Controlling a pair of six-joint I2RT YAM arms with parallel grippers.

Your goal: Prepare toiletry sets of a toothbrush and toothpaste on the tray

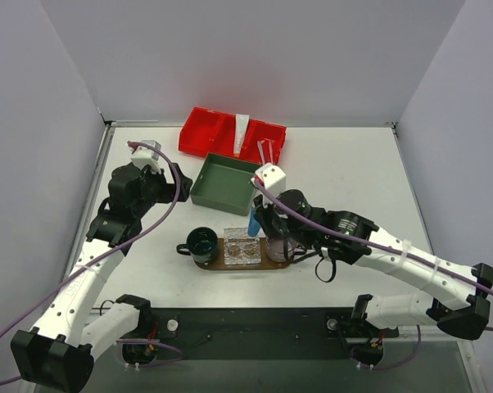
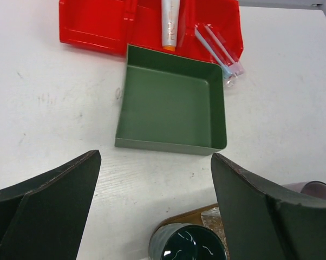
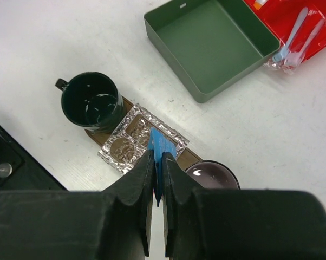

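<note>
- Spanning the whole scene, a white table [image 1: 345, 164] carries everything, with both arms bolted at its near edge.
- The right arm reaches in over the near middle; its claw [image 3: 156, 162] is pinched narrow on a blue tube [image 3: 162, 143], which hangs above the tray, over the spot between the foil packet and the purple mug.
- The left arm is raised over the left side of the table, its claw [image 2: 155, 157] spread wide and holding nothing.
- A red bin [image 1: 210, 131] with dividers sits at the far edge.
- A green box [image 1: 222, 182] sits just near of the bin, touching or almost touching it.
- The brown tray [image 1: 263, 260] lies in the near middle, near of the green box.
- A dark green mug [image 1: 202, 241] stands on the tray's left end and a purple mug [image 1: 278, 244] on its right end.
- A foil packet [image 1: 241, 247] lies flat on the tray between the mugs.
- A white tube [image 2: 170, 21] lies in the bin's middle part, its orange end pointing near.
- Two wrapped toothbrushes [image 2: 220, 51] lie at the bin's right end, their heads poking out over its near edge.
</note>
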